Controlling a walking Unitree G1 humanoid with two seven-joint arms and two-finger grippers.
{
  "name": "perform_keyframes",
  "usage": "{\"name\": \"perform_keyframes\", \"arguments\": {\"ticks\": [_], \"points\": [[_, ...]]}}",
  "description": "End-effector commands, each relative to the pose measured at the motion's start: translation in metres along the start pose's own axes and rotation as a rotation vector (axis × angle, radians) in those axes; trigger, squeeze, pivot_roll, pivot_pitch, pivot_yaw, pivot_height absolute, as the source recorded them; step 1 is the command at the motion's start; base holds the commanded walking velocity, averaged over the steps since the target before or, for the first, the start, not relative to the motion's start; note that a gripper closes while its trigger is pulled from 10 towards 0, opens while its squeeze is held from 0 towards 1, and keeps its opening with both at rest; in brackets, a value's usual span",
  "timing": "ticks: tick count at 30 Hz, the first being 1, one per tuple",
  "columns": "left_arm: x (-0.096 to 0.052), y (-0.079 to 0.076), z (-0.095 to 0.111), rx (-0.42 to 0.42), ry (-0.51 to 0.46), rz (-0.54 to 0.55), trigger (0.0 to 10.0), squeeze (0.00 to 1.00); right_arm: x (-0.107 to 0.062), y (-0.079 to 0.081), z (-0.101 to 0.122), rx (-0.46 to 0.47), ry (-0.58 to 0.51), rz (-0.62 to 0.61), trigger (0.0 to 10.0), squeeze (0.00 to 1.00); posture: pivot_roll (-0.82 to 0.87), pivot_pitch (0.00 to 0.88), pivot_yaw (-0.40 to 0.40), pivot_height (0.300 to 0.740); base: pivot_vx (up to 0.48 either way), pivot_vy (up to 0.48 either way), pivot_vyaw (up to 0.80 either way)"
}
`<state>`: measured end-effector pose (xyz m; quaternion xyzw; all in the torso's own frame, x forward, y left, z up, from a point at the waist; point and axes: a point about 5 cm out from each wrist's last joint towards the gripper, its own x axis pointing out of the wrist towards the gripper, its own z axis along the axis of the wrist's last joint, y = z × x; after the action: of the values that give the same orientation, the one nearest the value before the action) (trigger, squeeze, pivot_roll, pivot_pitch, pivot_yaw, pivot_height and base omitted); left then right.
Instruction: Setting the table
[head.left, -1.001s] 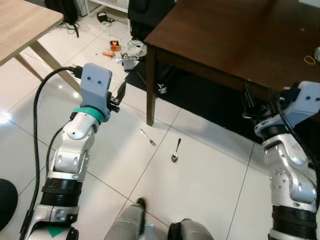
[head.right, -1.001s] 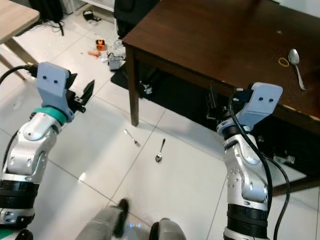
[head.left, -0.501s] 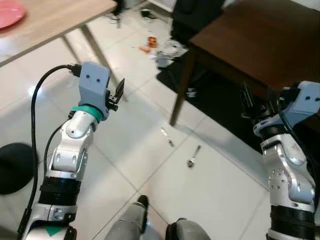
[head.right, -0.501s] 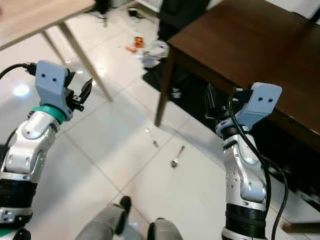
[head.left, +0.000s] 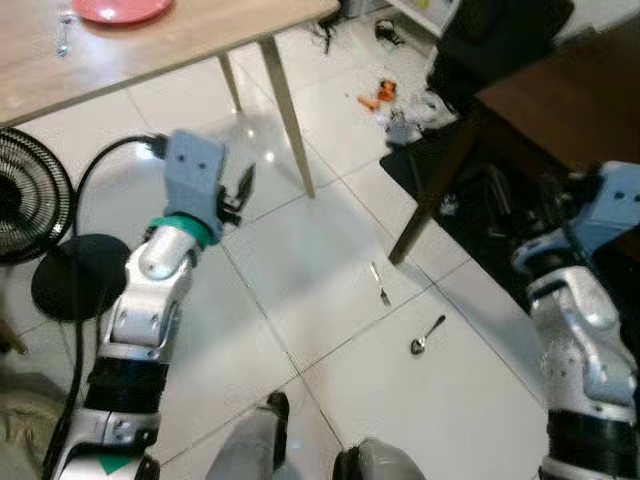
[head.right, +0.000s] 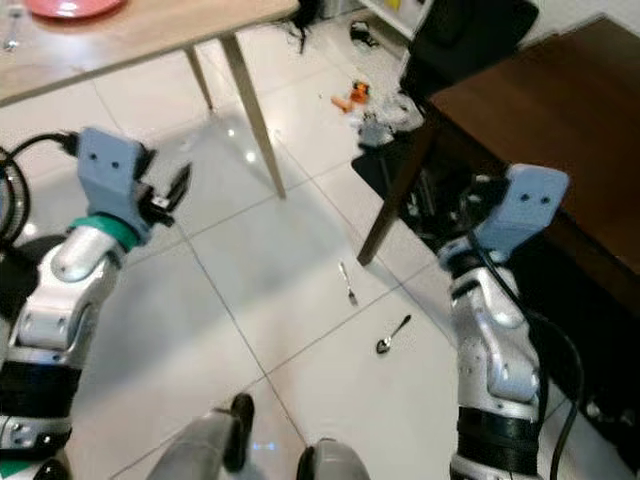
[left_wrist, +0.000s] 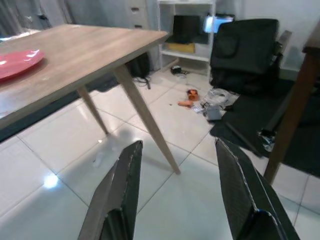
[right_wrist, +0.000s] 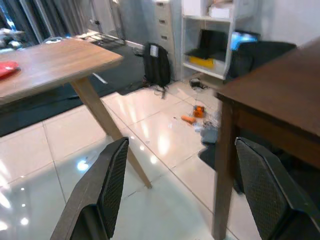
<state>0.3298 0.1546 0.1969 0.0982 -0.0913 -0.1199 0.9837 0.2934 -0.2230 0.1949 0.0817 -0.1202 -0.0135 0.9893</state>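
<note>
A fork (head.left: 379, 283) and a spoon (head.left: 428, 334) lie on the white tiled floor, between the two tables. A pink plate (head.left: 120, 8) and a small piece of cutlery (head.left: 63, 30) rest on the light wooden table (head.left: 200, 35) at the far left. My left gripper (head.left: 243, 186) is raised at chest height, open and holding nothing, well short of that table. My right gripper (head.left: 497, 192) is raised beside the dark table (head.left: 560, 110), also open and holding nothing. In the left wrist view, the pink plate (left_wrist: 17, 62) shows beyond the open fingers (left_wrist: 125, 190).
A black floor fan (head.left: 25, 200) with its round base stands at my left. A black chair (head.left: 500, 40) and scattered cables and small items (head.left: 400, 110) lie between the tables. White shelves (right_wrist: 220, 30) stand at the back. My feet (head.left: 275, 415) are at the bottom.
The camera has swung to the left, bringing the light table, pink plate and fan into view. Both arms keep the same raised pose with their fingers open.
</note>
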Motion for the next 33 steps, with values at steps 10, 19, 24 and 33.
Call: {"name": "perform_keyframes", "arguments": {"ticks": [10, 19, 24, 33], "points": [[-0.0018, -0.0011, -0.0057, -0.004, 0.023, 0.009, 10.0, 0.0, -0.0018, -0.0025, -0.0058, -0.007, 0.027, -0.005, 10.0, 0.0, 0.12, 0.073, 0.003, 0.74, 0.0, 0.0, 0.79], [-0.0019, -0.0002, -0.0053, -0.011, 0.023, 0.022, 10.0, 0.0, -0.0018, -0.0011, -0.0064, -0.017, 0.028, 0.005, 10.0, 0.0, 0.12, 0.077, 0.0, 0.74, 0.0, 0.0, 0.79], [-0.0006, 0.0001, -0.0045, -0.014, 0.019, 0.03, 10.0, 0.0, -0.0009, -0.0017, -0.0057, -0.019, 0.026, 0.005, 10.0, 0.0, 0.12, 0.075, 0.0, 0.74, 0.0, 0.0, 0.79], [0.0016, 0.0018, -0.0035, -0.019, 0.016, 0.049, 10.0, 0.0, -0.0002, -0.0009, -0.0062, -0.023, 0.027, 0.012, 10.0, 0.0, 0.12, 0.07, 0.0, 0.74, 0.0, 0.0, 0.79]]}}
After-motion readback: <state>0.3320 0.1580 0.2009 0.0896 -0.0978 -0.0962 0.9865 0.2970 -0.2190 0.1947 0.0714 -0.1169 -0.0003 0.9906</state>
